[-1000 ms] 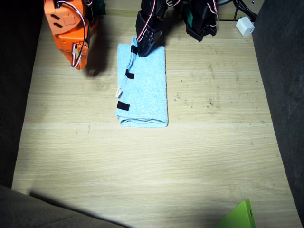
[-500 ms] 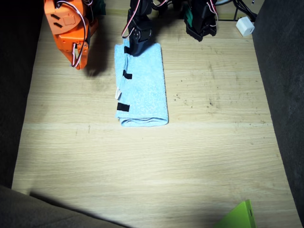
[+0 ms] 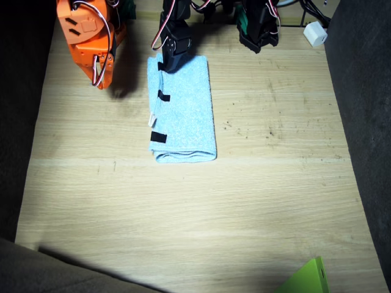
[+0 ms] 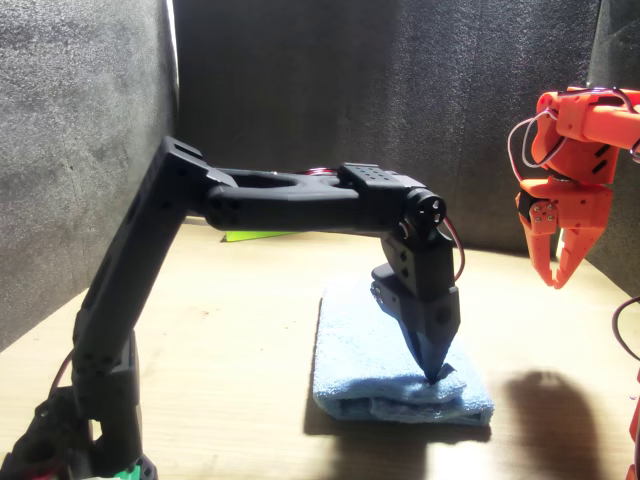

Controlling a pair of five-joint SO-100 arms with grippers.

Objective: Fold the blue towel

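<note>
Towel (image 3: 183,110) folded to a long strip mid-table (image 3: 183,213), lying lengthwise, fold at near end. 3 black tape marks (image 3: 158,137) + white tag (image 3: 152,119) along one long edge. Left gripper (image 3: 170,60), black, tip down on far towel corner; jaw state unclear. Right gripper (image 3: 99,76), orange, beside towel, apart from it, jaws slightly parted. Green object (image 3: 308,279) at near edge. White block (image 3: 315,33) at far corner.

Readable text: I find none in either view.
Towel (image 3: 182,110) tag: white, too small for me to read.
</note>
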